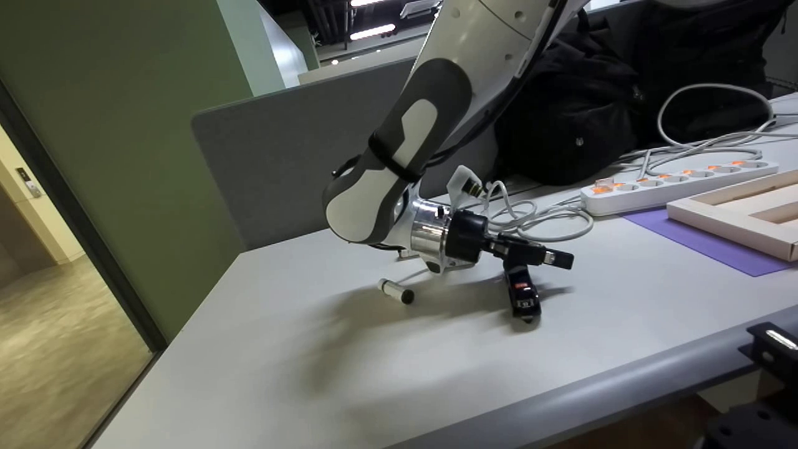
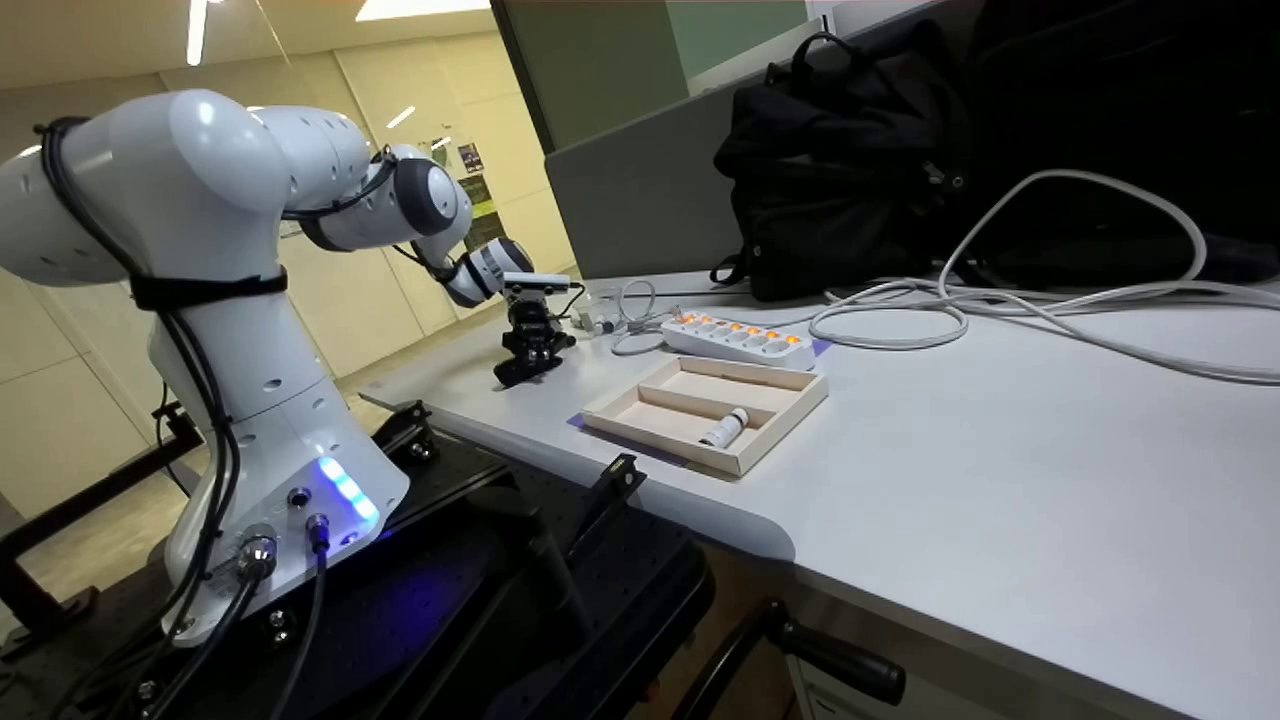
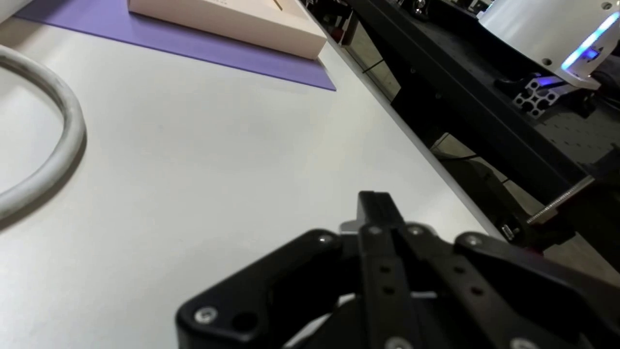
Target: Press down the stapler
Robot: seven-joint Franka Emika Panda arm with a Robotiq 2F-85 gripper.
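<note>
Gripper [image 1: 559, 258]: fingers [image 3: 377, 211] clenched, nothing visible between; crosses over one end of the stapler [image 1: 523, 296], which sits left of the power strip [image 1: 679, 188], well apart, in an exterior view. Contact unclear. Risk: off-centre push could tip or skid the unheld stapler.

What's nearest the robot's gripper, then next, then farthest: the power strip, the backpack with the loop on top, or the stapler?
From the gripper, in an exterior view:
1. Stapler: just under it.
2. Power strip: farther back, to the picture's right.
3. Backpack: farthest back of the three.
</note>
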